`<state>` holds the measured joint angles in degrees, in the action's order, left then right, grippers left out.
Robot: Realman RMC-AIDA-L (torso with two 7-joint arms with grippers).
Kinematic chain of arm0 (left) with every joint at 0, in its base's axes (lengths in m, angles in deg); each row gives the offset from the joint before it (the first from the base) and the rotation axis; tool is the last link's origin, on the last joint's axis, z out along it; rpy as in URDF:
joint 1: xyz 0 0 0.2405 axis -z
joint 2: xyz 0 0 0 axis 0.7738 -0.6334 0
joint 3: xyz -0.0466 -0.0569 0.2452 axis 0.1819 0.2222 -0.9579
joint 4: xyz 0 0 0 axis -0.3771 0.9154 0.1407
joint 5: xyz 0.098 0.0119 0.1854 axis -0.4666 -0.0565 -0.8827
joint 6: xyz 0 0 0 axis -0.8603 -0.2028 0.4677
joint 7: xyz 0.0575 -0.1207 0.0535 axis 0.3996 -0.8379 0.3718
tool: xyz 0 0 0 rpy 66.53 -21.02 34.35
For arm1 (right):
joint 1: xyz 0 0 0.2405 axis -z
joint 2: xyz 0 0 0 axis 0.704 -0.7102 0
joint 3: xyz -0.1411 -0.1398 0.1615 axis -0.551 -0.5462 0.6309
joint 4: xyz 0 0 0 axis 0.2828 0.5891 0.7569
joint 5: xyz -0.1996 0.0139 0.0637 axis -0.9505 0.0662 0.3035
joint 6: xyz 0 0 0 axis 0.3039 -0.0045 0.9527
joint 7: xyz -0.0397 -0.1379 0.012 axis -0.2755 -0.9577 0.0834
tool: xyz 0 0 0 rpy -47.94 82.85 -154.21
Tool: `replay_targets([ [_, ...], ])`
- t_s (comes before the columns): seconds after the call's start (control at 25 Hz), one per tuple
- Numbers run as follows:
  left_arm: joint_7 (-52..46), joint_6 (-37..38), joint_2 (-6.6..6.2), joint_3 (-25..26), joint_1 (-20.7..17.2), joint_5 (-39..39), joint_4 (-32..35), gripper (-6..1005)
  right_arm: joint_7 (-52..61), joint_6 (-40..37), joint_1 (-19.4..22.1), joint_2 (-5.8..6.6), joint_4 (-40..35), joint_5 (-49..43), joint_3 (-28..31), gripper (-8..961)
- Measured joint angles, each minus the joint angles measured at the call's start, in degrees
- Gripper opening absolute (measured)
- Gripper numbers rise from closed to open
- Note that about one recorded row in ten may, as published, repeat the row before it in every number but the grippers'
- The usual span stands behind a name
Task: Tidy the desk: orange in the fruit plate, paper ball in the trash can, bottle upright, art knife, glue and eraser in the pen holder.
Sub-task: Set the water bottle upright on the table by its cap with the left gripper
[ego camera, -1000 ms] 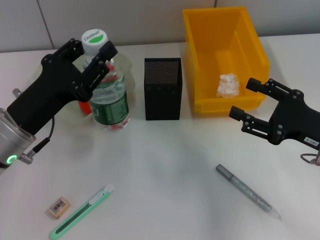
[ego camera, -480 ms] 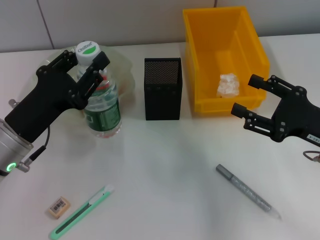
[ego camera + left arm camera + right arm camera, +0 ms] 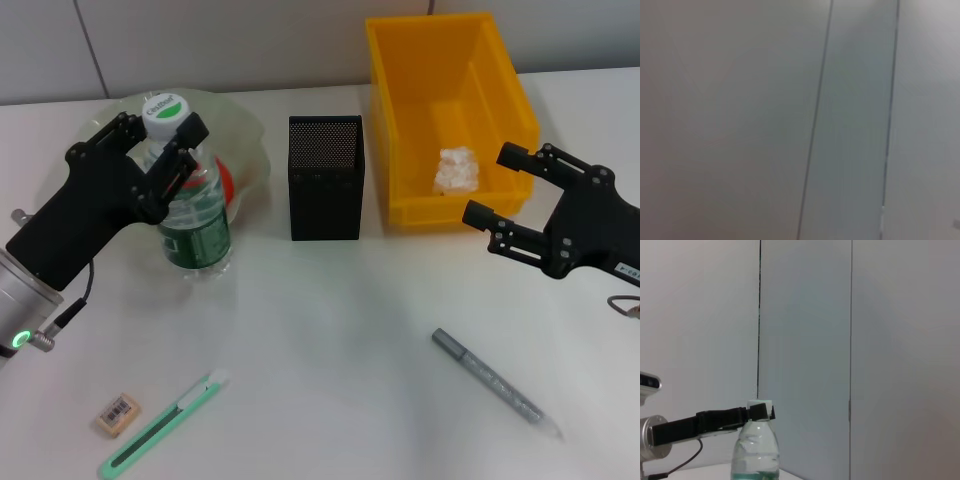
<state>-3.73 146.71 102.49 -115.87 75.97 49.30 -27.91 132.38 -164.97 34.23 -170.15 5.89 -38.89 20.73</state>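
Gripping the neck of the bottle [image 3: 193, 215] just under its white and green cap, the left end effector [image 3: 160, 140] holds it upright with its base still above the white bench [image 3: 330, 330], in front of the clear fruit plate [image 3: 245, 150]. Something orange-red [image 3: 226, 180], presumably the orange, shows on that plate beside the bottle, mostly hidden. The right wrist view also shows the bottle [image 3: 755, 450] held straight, with the dark fingers closed at its neck. The black mesh pen holder [image 3: 325, 190] stands between the plate and the yellow trash can [image 3: 400, 130], and the paper ball [image 3: 455, 170] lies inside the can. The right end effector [image 3: 505, 190] hovers above the bench beside the can's near corner, its fingers spread apart and holding nothing. On the near part of the bench lie the eraser [image 3: 118, 414] and, just beside it, the green art knife [image 3: 165, 425]; well apart to the right lies a grey pen-shaped stick [image 3: 490, 385].
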Motion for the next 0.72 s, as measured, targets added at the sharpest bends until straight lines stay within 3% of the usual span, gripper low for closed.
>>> replay_targets([
  [0.72,1.55,-2.06,0.00,-1.35,-0.07,0.64,-2.69,530,0.61,-0.03,0.06,-0.08,-1.03,0.01,0.00,769],
])
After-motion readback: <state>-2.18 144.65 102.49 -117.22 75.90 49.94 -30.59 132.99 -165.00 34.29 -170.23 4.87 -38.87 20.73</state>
